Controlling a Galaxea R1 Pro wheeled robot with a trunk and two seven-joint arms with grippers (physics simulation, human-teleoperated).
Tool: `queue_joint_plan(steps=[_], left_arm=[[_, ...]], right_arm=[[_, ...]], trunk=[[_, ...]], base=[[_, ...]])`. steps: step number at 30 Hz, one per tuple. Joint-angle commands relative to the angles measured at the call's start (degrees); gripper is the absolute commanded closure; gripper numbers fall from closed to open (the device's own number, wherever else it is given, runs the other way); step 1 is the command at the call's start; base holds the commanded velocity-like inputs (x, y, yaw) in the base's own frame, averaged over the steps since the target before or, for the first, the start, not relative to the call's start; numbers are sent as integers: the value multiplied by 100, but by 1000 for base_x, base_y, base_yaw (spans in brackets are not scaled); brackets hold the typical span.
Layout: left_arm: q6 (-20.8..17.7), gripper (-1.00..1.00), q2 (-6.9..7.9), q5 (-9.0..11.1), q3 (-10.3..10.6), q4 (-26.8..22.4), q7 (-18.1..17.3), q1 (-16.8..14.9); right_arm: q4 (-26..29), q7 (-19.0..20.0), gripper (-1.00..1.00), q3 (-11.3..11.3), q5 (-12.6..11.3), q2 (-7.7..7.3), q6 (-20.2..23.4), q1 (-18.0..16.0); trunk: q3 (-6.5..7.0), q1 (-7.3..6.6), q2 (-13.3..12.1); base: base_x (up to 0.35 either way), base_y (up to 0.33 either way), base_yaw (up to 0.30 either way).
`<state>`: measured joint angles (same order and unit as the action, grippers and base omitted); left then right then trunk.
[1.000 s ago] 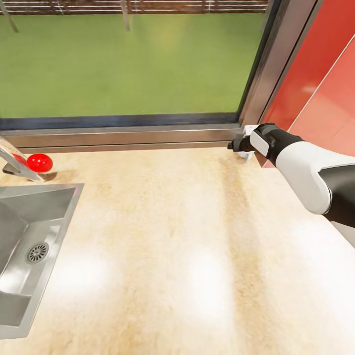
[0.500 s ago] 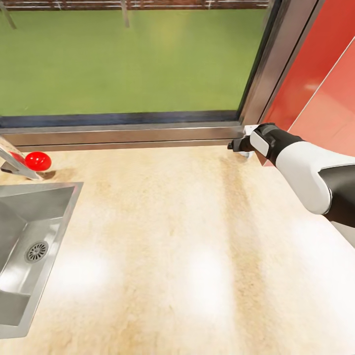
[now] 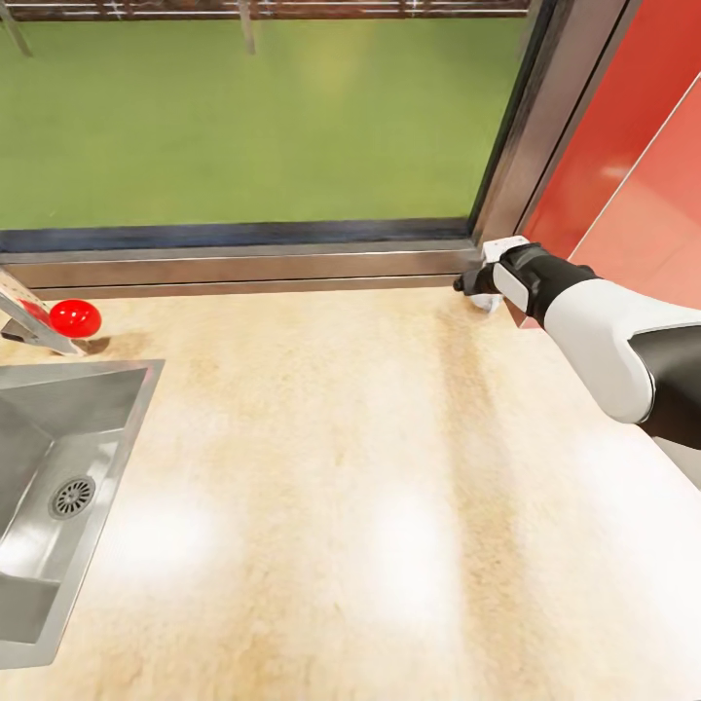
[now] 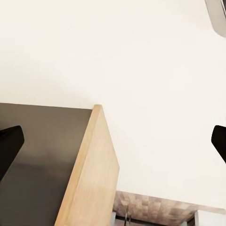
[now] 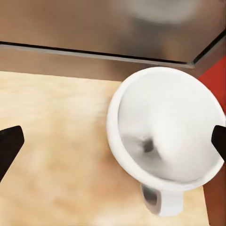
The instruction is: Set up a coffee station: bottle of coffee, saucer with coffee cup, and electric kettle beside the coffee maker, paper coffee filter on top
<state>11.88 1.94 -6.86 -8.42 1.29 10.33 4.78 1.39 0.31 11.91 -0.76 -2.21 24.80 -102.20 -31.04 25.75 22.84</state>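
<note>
No brand, label or readable writing is seen anywhere. One coffee cup (image 5: pixel 167 129) is counted: white, small side handle, seen from above in the right wrist view, standing on the kitchen countertop (image 3: pixel 350 487) at its far right corner, just beside the metal window sill (image 3: pixel 243 265) and the red wall (image 3: pixel 623 166). In the head view only a sliver of the cup (image 3: pixel 485 301) is seen below the right gripper (image 3: pixel 465 284). The right jaws are spread wide, one dark tip at each edge of the wrist picture, with the cup between them but not touched. The left gripper (image 4: pixel 113 141) is also spread, its two dark tips far apart, nothing between them; a light wood panel edge (image 4: pixel 89 174) and a pale wall are seen beyond. One steel sink (image 3: pixel 58 487) is set into the surface at the left, with one drain, one faucet (image 3: pixel 29 321) and one red ball-like object (image 3: pixel 76 318) at its far side. Compared with half a second ago, the right gripper is shifted slightly right and toward the wall; the rest is unchanged.
</note>
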Motion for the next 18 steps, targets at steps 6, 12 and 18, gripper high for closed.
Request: queue_joint_plan(steps=[6, 12, 18], left_arm=[[34, -100, 3, -61, -46, 14, 21, -3], [34, -100, 0, -61, -46, 12, 21, -3], [34, -100, 4, -61, -45, 14, 21, -3]], right_arm=[[10, 4, -100, 30, 6, 1, 17, -2], [10, 2, -100, 30, 6, 1, 16, -2], [10, -3, -100, 30, 6, 1, 16, -2]], trunk=[[-6, 3, 8], [-16, 3, 8], [-54, 3, 8]], base=[[0, 0, 0], [0, 0, 0], [0, 0, 0]])
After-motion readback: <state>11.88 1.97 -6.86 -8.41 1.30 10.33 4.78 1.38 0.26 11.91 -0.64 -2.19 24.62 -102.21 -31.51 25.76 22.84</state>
